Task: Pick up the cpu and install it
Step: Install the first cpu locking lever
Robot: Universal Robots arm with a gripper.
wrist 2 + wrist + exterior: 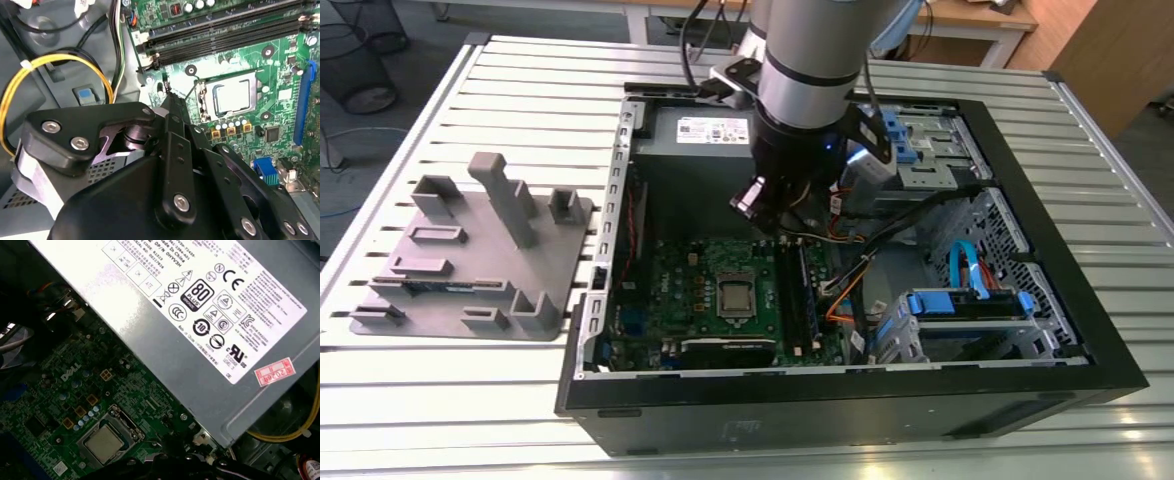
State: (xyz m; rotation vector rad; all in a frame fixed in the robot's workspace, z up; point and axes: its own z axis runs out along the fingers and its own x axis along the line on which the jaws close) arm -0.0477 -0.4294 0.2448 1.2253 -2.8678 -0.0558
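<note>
Hanging upright above the motherboard [720, 300], gripper [167, 95] narrowed, empty; cpu [232, 95] seated just beyond; supply label [200, 295] readable.

I see a slatted metal table [480, 410] carrying two things — a grey plastic tray [467, 270] with posts toward the exterior view's left, an open computer case [854, 400] beside it

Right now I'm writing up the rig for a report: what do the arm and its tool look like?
The round silver-grey arm segment with a black band ends in a black wrist, with black cables running up behind it. In the second wrist view, the tool is made of matte black angular links joined by silver hex-socket bolts, tapering to a narrow tip.
</note>
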